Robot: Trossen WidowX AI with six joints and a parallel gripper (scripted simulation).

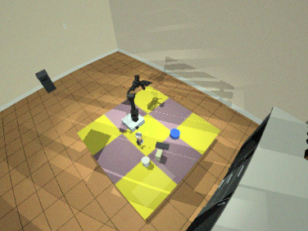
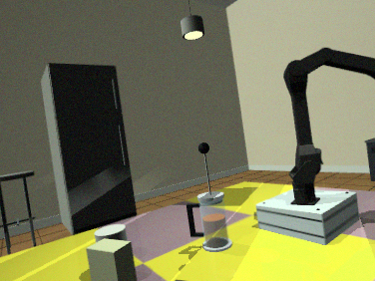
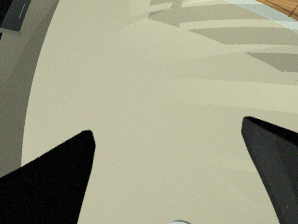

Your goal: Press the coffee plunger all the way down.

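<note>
Gripper (image 3: 166, 183) open, facing beige wall (image 3: 153, 83) (checkered mat (image 1: 197, 135) below).

A room in a home, most likely a kitchen. A tall dark refrigerator (image 2: 90, 144) stands against the far wall, with a stool (image 2: 17, 209) to its left and a pendant lamp (image 2: 191, 26) overhead. The floor (image 1: 49, 135) is brown tile meeting plain cream walls (image 1: 49, 37), and a yellow-and-mauve checked worktop (image 1: 192, 135) carries a French press (image 2: 215, 219).
</note>
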